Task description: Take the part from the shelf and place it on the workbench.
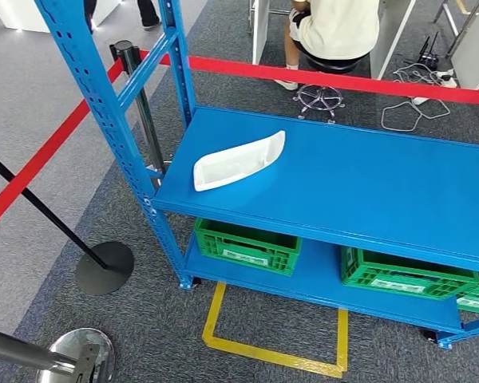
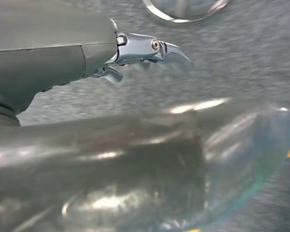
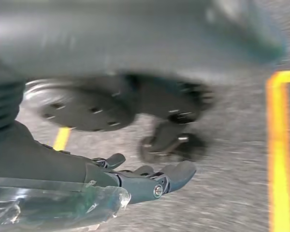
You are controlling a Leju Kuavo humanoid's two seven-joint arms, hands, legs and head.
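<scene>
The part (image 1: 237, 162) is a long white curved plastic shell. It lies on the middle level of the blue shelf (image 1: 375, 183), near its left end, with nothing touching it. My left hand (image 2: 136, 53) hangs over grey carpet with its fingers stretched out and nothing in them. My right hand (image 3: 143, 181) also hangs low above the floor, fingers extended and holding nothing. Both wrist views are blurred.
Two green crates (image 1: 246, 246) (image 1: 405, 275) sit on the shelf's bottom level. A red barrier belt (image 1: 346, 82) runs behind the shelf, with stanchions (image 1: 104, 267) (image 1: 83, 355) at the left. A yellow floor marking (image 1: 273, 351) lies before the shelf. A person (image 1: 334, 32) sits on a stool beyond.
</scene>
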